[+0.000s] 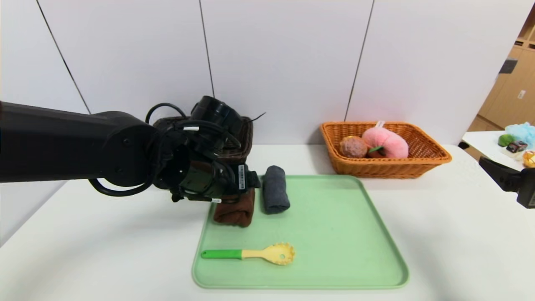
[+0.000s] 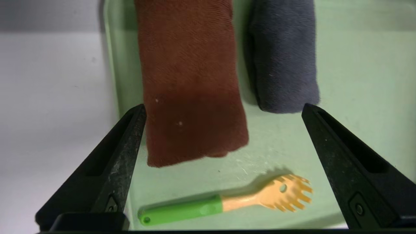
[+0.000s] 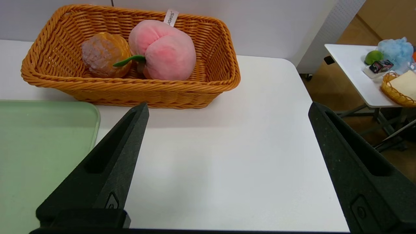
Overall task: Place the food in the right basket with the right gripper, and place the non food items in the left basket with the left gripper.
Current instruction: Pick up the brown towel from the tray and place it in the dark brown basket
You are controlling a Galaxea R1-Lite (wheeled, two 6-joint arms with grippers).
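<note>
A brown rolled towel (image 1: 235, 211), a grey rolled towel (image 1: 275, 189) and a pasta spoon (image 1: 255, 253) with a green handle lie on the green tray (image 1: 334, 234). My left gripper (image 1: 246, 184) hovers open over the near half of the brown towel (image 2: 191, 81). Its fingers (image 2: 130, 139) straddle the towel without touching; the grey towel (image 2: 282, 55) lies beside it and the spoon (image 2: 227, 203) nearer. The dark left basket (image 1: 244, 142) is mostly hidden behind the left arm. The orange right basket (image 1: 384, 165) holds a pink plush peach (image 1: 386, 142) and a brown bun (image 1: 353, 147). My right gripper (image 1: 493, 169) is open and empty at the table's right edge.
The right wrist view shows my right gripper (image 3: 228, 105) over bare white table, with the orange basket (image 3: 146, 94) ahead and the tray's corner (image 3: 39, 146) to one side. A small side table (image 3: 357, 71) with several items stands beyond the table's right edge.
</note>
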